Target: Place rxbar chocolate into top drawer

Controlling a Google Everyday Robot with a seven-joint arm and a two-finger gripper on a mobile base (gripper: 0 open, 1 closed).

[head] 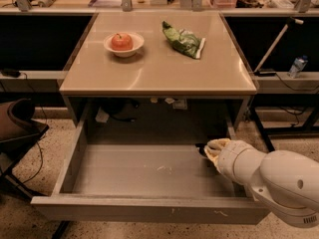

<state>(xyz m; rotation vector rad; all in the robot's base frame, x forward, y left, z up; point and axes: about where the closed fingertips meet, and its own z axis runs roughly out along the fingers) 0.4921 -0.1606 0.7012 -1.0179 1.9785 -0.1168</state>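
Wide shallow grey metal top drawer (pixel 144 172) pulled fully out below tan table (pixel 159 71). Grey bottom bare apart from pale scuffs. White robot arm (pixel 271 176) reaches in from right. Gripper (pixel 213 149), yellowish at tip, sits low at drawer's right side, about midway front to back. Black-wrapped rxbar chocolate (pixel 201 148) shows only as dark sliver at gripper tip, touching it. Cannot tell whether gripper is open or clamped. On table: white bowl (pixel 123 46) with red-orange fruit (pixel 121 40), green-and-white chip bag (pixel 183 39) beside it.
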